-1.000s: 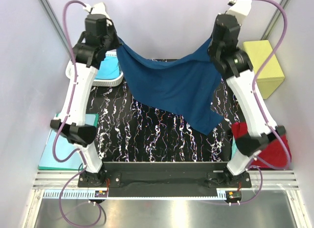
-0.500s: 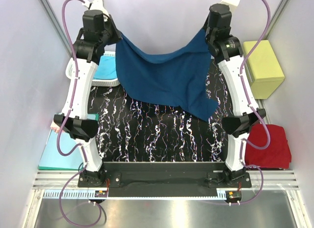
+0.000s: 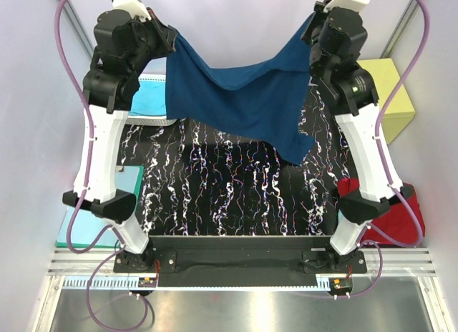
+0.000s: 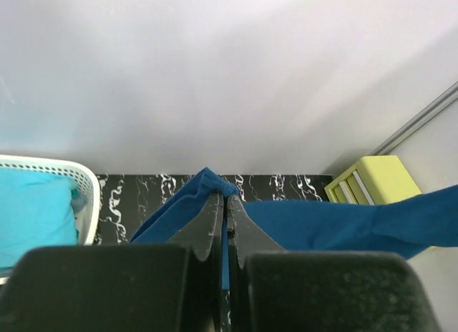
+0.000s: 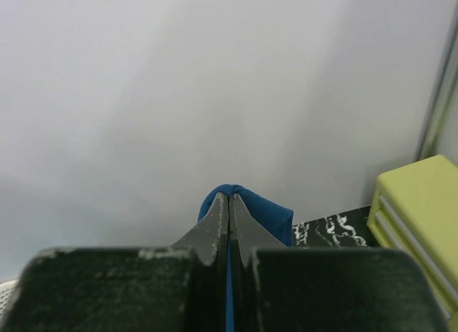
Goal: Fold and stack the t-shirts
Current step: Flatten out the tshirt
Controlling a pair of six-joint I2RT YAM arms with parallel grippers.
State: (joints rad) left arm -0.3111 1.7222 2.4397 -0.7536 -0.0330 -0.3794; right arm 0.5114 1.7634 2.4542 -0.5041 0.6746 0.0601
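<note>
Navy t-shirt (image 3: 243,106) sags mid-air; left claw (image 4: 226,198), right claw (image 5: 229,197) pinched shut on corners.

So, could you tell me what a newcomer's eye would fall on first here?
The navy blue t-shirt hangs stretched in mid-air above the black marbled table. The left end effector and the right end effector, both shut, each pinch one raised end. A red t-shirt lies near the right arm's base.

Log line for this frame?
left claw: shut on navy t-shirt | right claw: shut on navy t-shirt | state: hangs spread between them
</note>
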